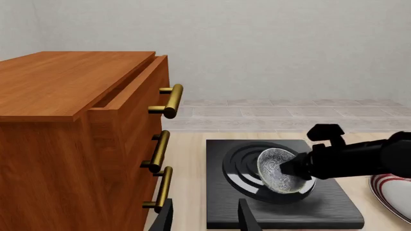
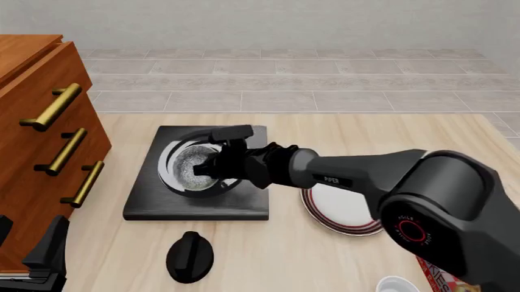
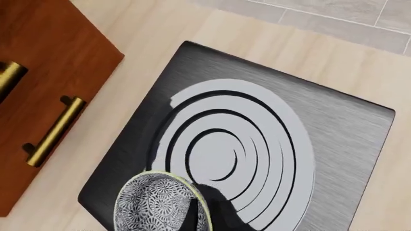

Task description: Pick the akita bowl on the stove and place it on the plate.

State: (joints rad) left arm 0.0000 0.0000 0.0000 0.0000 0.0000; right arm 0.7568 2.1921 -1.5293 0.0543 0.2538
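The akita bowl (image 2: 193,166) is tilted low over the burner rings of the stove (image 2: 146,204), its speckled inside facing the cabinet. My right gripper (image 2: 216,165) is shut on the bowl's rim. The left wrist view shows the bowl (image 1: 277,169) tipped on its side in that gripper (image 1: 294,168). In the right wrist view the bowl (image 3: 154,204) sits close to the lens, above the stove (image 3: 347,139). The plate (image 2: 347,210) with red stripes lies right of the stove, partly under the right arm. My left gripper (image 2: 28,246) hangs open and empty at the near left, by the cabinet.
A wooden cabinet (image 2: 33,121) with brass handles stands along the left; its top drawer (image 1: 125,103) is slightly open. A black round knob (image 2: 189,257) lies in front of the stove. A white cup (image 2: 398,285) and a red box (image 2: 435,275) sit at the near right.
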